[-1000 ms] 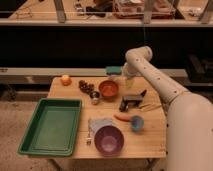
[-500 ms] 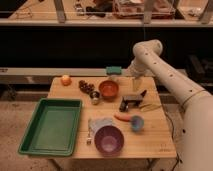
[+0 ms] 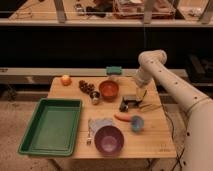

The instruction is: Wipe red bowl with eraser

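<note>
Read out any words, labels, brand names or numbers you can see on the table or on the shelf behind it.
None can be read.
The red bowl, eraser, green tray and purple bowl show no print.
Items on the shelf behind are too blurred to read.
The gripper, hanging close above the eraser, shows no marking.

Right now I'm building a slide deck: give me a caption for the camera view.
Gripper, jaws open, poised by the eraser, right of the red bowl on the wooden table.
</note>
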